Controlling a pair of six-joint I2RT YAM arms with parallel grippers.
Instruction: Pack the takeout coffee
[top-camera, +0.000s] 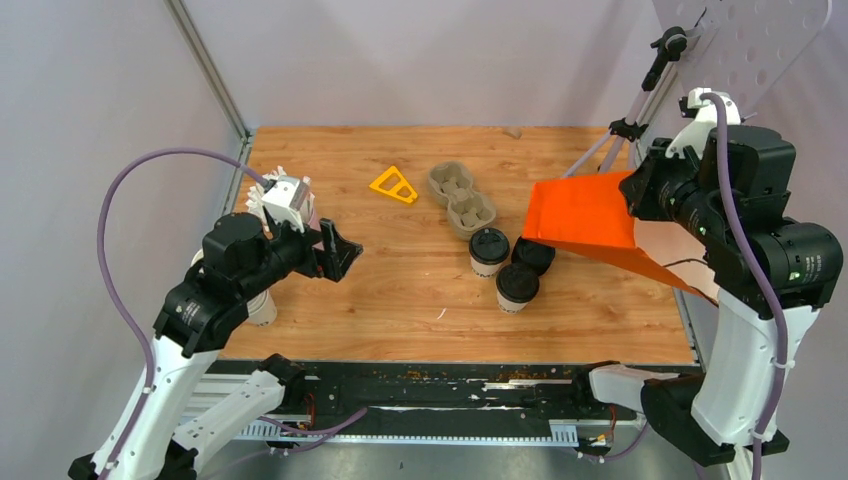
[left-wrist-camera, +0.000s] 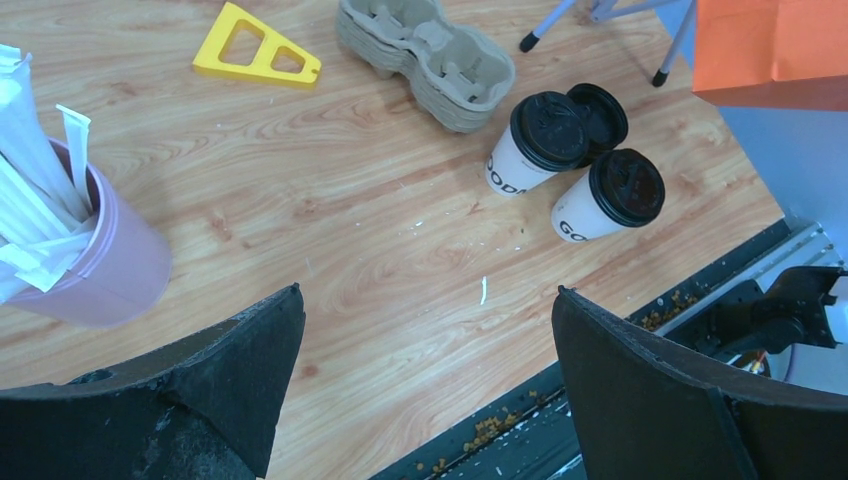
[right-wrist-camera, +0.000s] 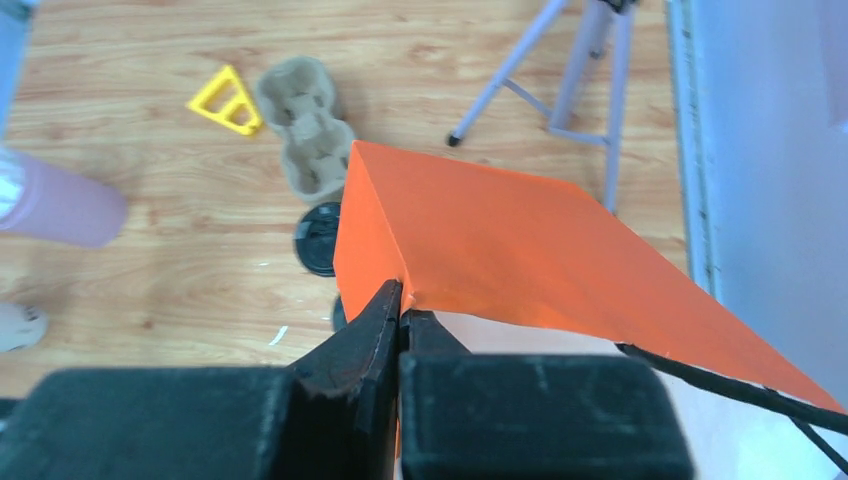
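Three coffee cups with black lids stand clustered on the wooden bench (top-camera: 330, 310), a little right of its middle: the left cup (top-camera: 488, 250), the near cup (top-camera: 517, 287), and the far cup (top-camera: 533, 257) tucked behind them, of which little more than the lid shows. The left and near cups stand upright with their lids on; whether the far one is upright I cannot tell. All three are outside the orange paper bag (top-camera: 585, 215).

The right tool (top-camera: 632, 195) has its jaws closed on the bag's edge, seen in the right wrist view as the two black fingers (right-wrist-camera: 380, 320) pinched together on the orange paper. The bag hangs tilted above the right side of the bench, its lower corner just beside the far cup in the overhead view.

The left tool (top-camera: 340, 250) hovers over the left part of the bench with its jaws spread wide and nothing between them, well apart from the cups.

A pulp cup carrier (top-camera: 460, 197) lies just behind the cups, and a yellow plastic triangle (top-camera: 393, 185) lies to its left. A pink tumbler (left-wrist-camera: 110, 260) holding white paper-wrapped sticks stands at the left edge. A tripod (top-camera: 625, 130) stands in the far right corner.
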